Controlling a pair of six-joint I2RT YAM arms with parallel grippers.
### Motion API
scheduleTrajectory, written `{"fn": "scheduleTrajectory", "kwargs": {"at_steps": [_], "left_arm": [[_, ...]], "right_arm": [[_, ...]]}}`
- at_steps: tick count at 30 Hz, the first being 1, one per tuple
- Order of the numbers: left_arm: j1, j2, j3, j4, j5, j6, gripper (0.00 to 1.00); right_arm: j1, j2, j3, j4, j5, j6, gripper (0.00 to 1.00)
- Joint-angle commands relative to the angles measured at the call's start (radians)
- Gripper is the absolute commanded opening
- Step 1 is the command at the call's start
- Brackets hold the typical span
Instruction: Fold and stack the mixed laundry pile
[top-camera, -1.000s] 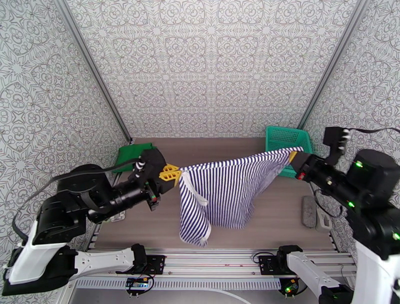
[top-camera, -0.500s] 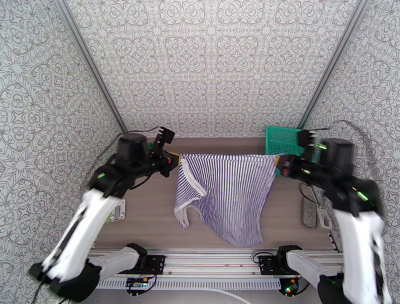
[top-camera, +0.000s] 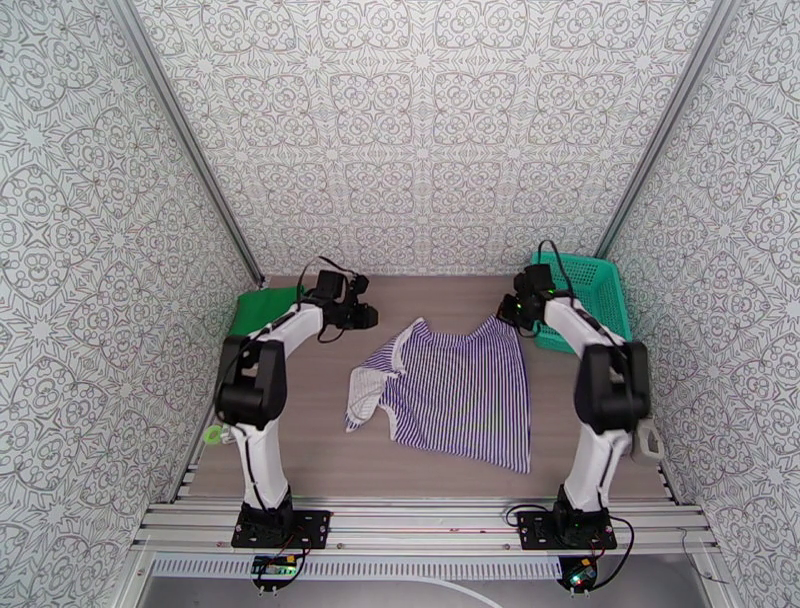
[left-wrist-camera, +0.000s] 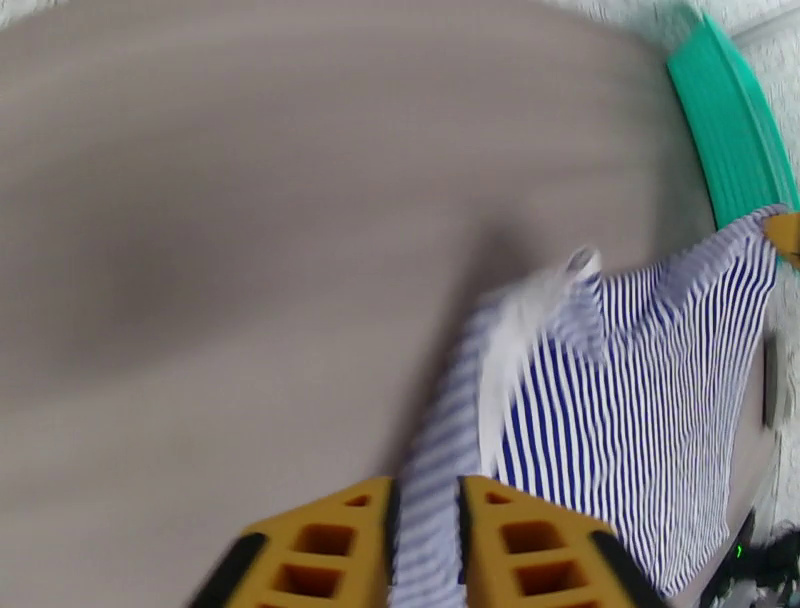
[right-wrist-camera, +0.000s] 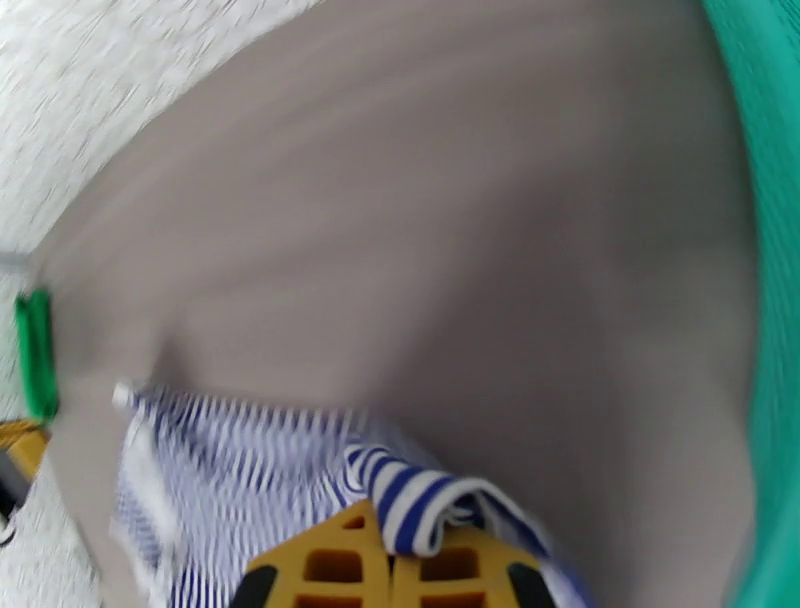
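Observation:
The purple-and-white striped top (top-camera: 450, 390) lies spread on the wooden table, its left side bunched. My left gripper (top-camera: 370, 317) hovers low just left of the top's far left corner. In the left wrist view its yellow jaws (left-wrist-camera: 427, 490) stand slightly apart, and a blurred strip of the striped top (left-wrist-camera: 620, 400) runs through the gap. My right gripper (top-camera: 505, 312) sits at the far right corner. In the right wrist view it (right-wrist-camera: 388, 525) is shut, pinching a fold of striped top (right-wrist-camera: 420, 500). The green T-shirt (top-camera: 262, 305) lies folded at the far left.
A teal mesh basket (top-camera: 580, 290) stands at the far right corner, close to my right arm, and it also shows as the basket (left-wrist-camera: 730, 130) and the basket (right-wrist-camera: 770, 200). A small green ring (top-camera: 212, 435) lies at the table's left edge. Patterned walls close in on three sides.
Both arms swung from near the camera out to the far side and came down. The striped top went from hanging stretched between them to lying on the table. The left jaws parted.

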Motion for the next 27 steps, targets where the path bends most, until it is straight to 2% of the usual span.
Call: {"fn": "scheduleTrajectory", "kwargs": {"at_steps": [1,2,5,8,14,17,23,27], "left_arm": [[0.025,-0.009,0.066,0.039,-0.024,-0.025,0.49],[0.024,-0.029,0.054,0.021,-0.033,-0.013,0.5],[-0.015,-0.116,-0.012,-0.074,-0.12,0.088,0.53],[-0.106,-0.207,-0.093,-0.189,-0.248,0.218,0.55],[-0.328,-0.301,-0.206,-0.332,-0.525,0.314,0.57],[-0.396,-0.278,-0.216,-0.388,-0.55,0.351,0.54],[-0.424,-0.201,-0.205,-0.431,-0.56,0.367,0.59],[-0.443,-0.145,-0.173,-0.437,-0.557,0.394,0.61]], "right_arm": [[-0.006,0.062,0.108,0.02,0.054,-0.024,0.0],[-0.006,0.074,0.119,0.006,0.048,-0.028,0.05],[0.003,0.052,0.084,0.01,0.056,-0.039,0.28],[0.014,-0.015,0.024,0.003,0.077,-0.056,0.39],[0.025,-0.215,-0.131,0.02,0.082,-0.055,0.44],[0.03,-0.307,-0.211,0.017,0.084,-0.052,0.45],[0.045,-0.441,-0.352,0.023,0.058,-0.038,0.45],[0.045,-0.465,-0.392,0.023,0.06,-0.035,0.45]]}}
